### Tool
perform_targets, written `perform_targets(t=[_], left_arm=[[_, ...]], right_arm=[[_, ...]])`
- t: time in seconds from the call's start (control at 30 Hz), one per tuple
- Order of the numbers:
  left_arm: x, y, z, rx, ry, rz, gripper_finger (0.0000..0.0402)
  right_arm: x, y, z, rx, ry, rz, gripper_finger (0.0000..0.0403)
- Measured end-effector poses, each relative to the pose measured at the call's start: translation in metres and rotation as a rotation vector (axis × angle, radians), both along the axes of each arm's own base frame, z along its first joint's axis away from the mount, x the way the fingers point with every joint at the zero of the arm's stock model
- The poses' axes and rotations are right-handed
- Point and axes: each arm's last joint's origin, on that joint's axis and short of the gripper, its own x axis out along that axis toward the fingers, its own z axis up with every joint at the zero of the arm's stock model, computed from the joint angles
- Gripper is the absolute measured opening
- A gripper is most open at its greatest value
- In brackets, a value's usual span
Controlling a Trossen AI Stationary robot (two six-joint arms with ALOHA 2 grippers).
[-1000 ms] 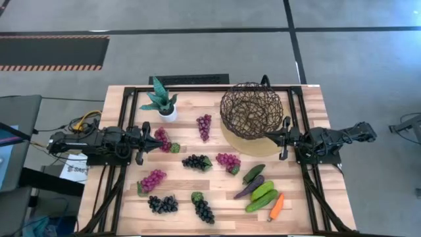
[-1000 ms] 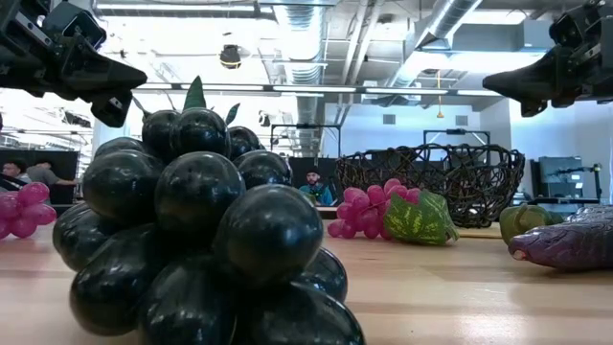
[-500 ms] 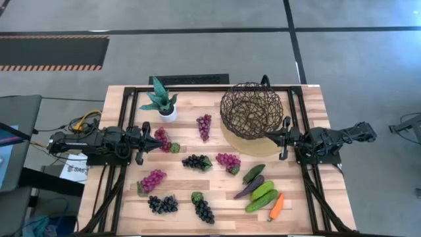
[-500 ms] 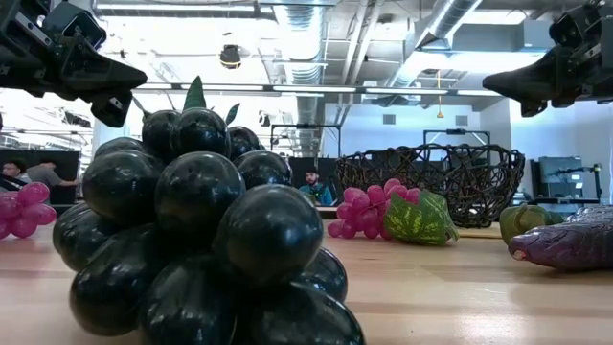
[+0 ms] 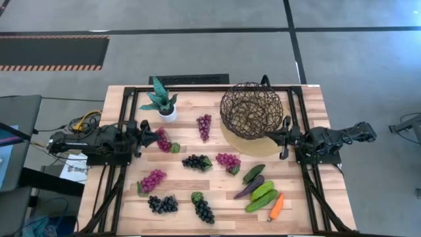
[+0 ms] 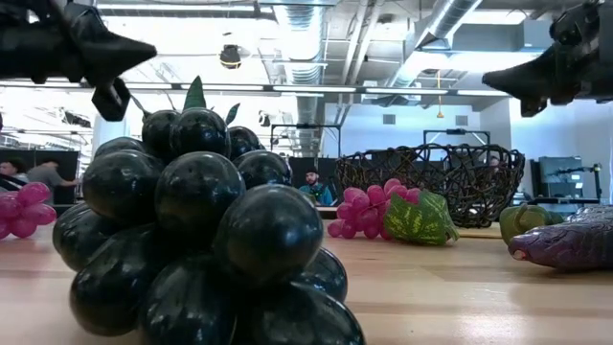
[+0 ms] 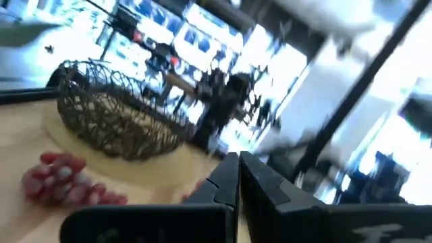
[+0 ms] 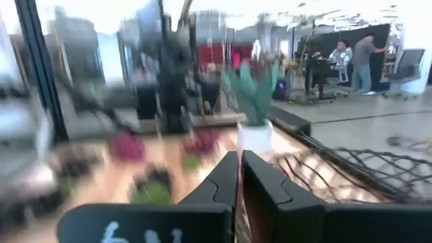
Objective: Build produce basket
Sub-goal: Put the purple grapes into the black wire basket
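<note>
So this was right at the start of the job as far as I could judge: the basket (image 5: pixel 252 110) sat at the far side of the table on a flat tan disc (image 5: pixel 253 143) and looked empty, and none of the produce was in it.

The produce was laid out nearer than the basket. A purple grape bunch (image 5: pixel 204 126) lay just to its left, a magenta bunch (image 5: pixel 228 160) just in front of it, and a black bunch (image 5: pixel 195 161) a bit further left. The cucumbers (image 5: pixel 262 193), eggplant (image 5: pixel 248 187) and carrot (image 5: pixel 276 207) were clustered well in front of the basket.

The left gripper (image 5: pixel 150 131) hung well to the left of the basket, fingers pressed together, holding nothing, right beside another magenta bunch (image 5: pixel 162 139). The right gripper (image 5: pixel 284 137) hovered at the basket's right front edge, fingers nearly together and empty too.

My guess for the next move: the left one needs to spread its fingers, drop onto that magenta bunch, pinch it and carry it over to the basket.
</note>
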Motion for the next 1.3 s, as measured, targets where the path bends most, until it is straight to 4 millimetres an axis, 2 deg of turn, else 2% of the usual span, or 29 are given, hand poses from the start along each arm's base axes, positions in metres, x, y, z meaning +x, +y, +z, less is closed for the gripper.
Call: perform_targets(t=[0.17, 0.23, 0.4, 0.57, 0.73, 0.87, 1.0, 1.2, 1.3], left_arm=[[-0.003, 0.003, 0.011, -0.1, -0.128, 0.08, 0.0], [-0.004, 0.004, 0.014, -0.118, -0.16, 0.105, 0.0], [-0.004, 0.005, 0.015, -0.115, -0.168, 0.136, 0.0], [-0.004, 0.005, 0.015, -0.16, -0.173, 0.121, 0.0], [-0.004, 0.004, 0.013, -0.15, -0.152, 0.122, 0.0], [-0.004, 0.004, 0.014, -0.167, -0.163, 0.117, 0.0007], [-0.004, 0.004, 0.014, -0.184, -0.17, 0.113, 0.0045], [-0.002, 0.003, 0.02, -0.167, -0.212, 0.083, 0.0137], [-0.001, 0.002, 0.025, -0.141, -0.259, 0.025, 0.017]], right_arm=[[-0.007, -0.002, 0.024, 0.379, -0.33, 0.091, 0.0044], [-0.01, -0.002, 0.029, 0.462, -0.406, 0.119, 0.0044], [-0.011, -0.006, 0.031, 0.495, -0.451, 0.03, 0.0044], [-0.015, -0.008, 0.037, 0.498, -0.518, 0.03, 0.0044], [-0.023, -0.006, 0.051, 0.417, -0.641, 0.138, 0.0041], [-0.029, -0.006, 0.07, 0.36, -0.635, 0.159, 0.0042], [-0.033, -0.006, 0.1, 0.309, -0.593, 0.144, 0.0056], [-0.034, -0.006, 0.155, 0.191, -0.547, 0.093, 0.0091], [-0.029, -0.005, 0.182, 0.134, -0.503, 0.071, 0.011]])
